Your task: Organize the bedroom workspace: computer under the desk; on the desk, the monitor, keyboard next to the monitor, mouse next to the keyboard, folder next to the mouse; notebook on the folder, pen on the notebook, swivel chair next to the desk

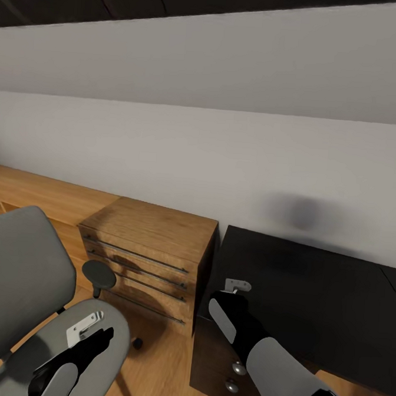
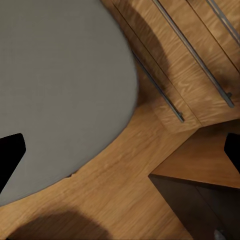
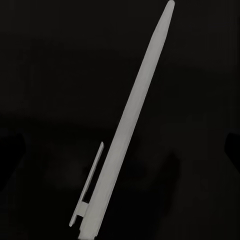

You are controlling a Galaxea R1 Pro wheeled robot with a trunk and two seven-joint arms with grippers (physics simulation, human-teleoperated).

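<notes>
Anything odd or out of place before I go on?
One thing: the pen seen in the right wrist view lies alone on a black surface, with no notebook or folder under it. The swivel chair seat is bare, and the desk top shows nothing else.

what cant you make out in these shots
- Right gripper, head view: its own wrist hides the fingers, so whether it holds the pen is unclear.
- Pen, right wrist view: lower end cut off by the edge.
- Swivel chair, head view: base cut off.

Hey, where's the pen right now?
In the right wrist view, the pen lies on the black desk, directly in front of the right gripper.
</notes>
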